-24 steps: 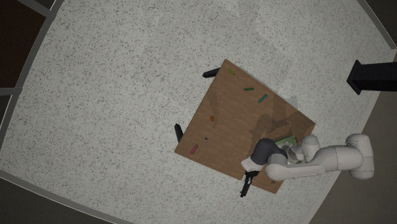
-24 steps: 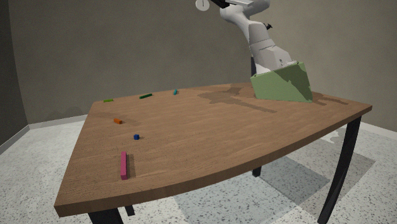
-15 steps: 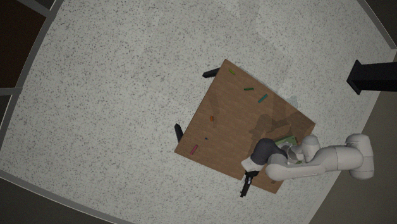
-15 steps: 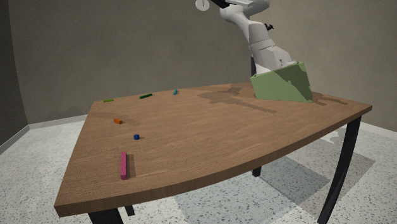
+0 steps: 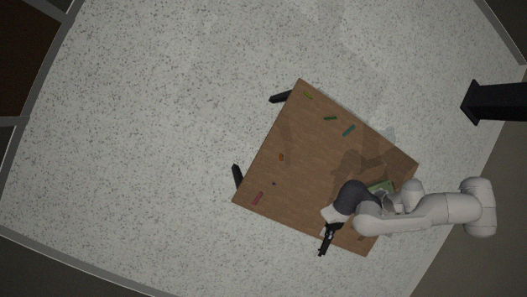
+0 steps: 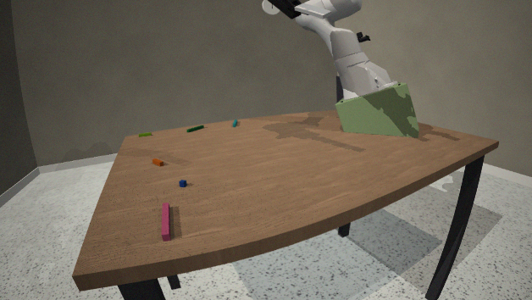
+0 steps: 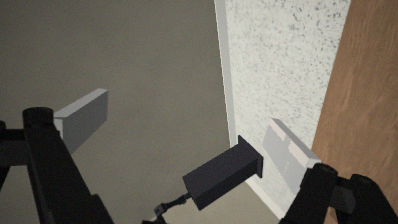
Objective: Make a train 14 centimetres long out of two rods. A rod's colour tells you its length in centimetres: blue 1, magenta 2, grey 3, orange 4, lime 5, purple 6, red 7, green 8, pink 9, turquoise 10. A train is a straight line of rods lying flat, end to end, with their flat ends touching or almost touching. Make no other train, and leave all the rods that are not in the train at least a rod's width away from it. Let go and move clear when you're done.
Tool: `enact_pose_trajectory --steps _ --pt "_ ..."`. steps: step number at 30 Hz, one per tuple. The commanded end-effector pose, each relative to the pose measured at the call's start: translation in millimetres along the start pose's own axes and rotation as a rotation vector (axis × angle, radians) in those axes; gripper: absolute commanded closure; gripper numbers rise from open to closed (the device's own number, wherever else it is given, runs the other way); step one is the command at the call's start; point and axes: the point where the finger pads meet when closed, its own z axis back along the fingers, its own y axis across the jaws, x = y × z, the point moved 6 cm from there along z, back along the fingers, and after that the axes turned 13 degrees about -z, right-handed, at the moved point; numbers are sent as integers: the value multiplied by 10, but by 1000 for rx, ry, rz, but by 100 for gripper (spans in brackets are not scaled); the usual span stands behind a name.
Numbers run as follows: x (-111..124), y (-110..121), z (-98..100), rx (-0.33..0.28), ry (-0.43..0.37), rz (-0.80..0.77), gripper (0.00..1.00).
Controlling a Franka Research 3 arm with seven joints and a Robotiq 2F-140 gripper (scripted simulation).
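Note:
Six rods lie flat and apart on the wooden table [image 5: 319, 168]. A pink rod [image 5: 257, 198] [image 6: 165, 221] lies near the front left corner, with a small blue rod [image 5: 273, 183] [image 6: 182, 183] and an orange rod [image 5: 280, 157] [image 6: 157, 162] beyond it. A lime rod [image 5: 307, 95] [image 6: 145, 134], a green rod [image 5: 330, 118] [image 6: 195, 128] and a turquoise rod [image 5: 348, 130] [image 6: 235, 121] lie along the far side. My gripper [image 5: 324, 245] [image 7: 189, 118] is open and empty, high over the table's edge, far from all rods. No rod shows in the wrist view.
A green block [image 6: 377, 111] [image 5: 381, 186] stands at the arm's base on the table. A dark post [image 5: 495, 101] [image 7: 222, 172] stands off the table by the wall. The table edge [image 7: 360, 100] shows at the right of the wrist view.

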Motion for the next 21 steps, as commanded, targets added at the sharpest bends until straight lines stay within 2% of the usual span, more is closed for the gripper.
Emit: enact_pose_trajectory --steps 1,8,10,11,21 --pt "-261 230 186 29 73 -41 0" --pt "-646 686 537 84 191 -103 0" --pt "-646 686 537 84 191 -103 0" --pt "-766 853 668 104 231 -125 0" --pt "-1148 1535 1207 182 388 -211 0"
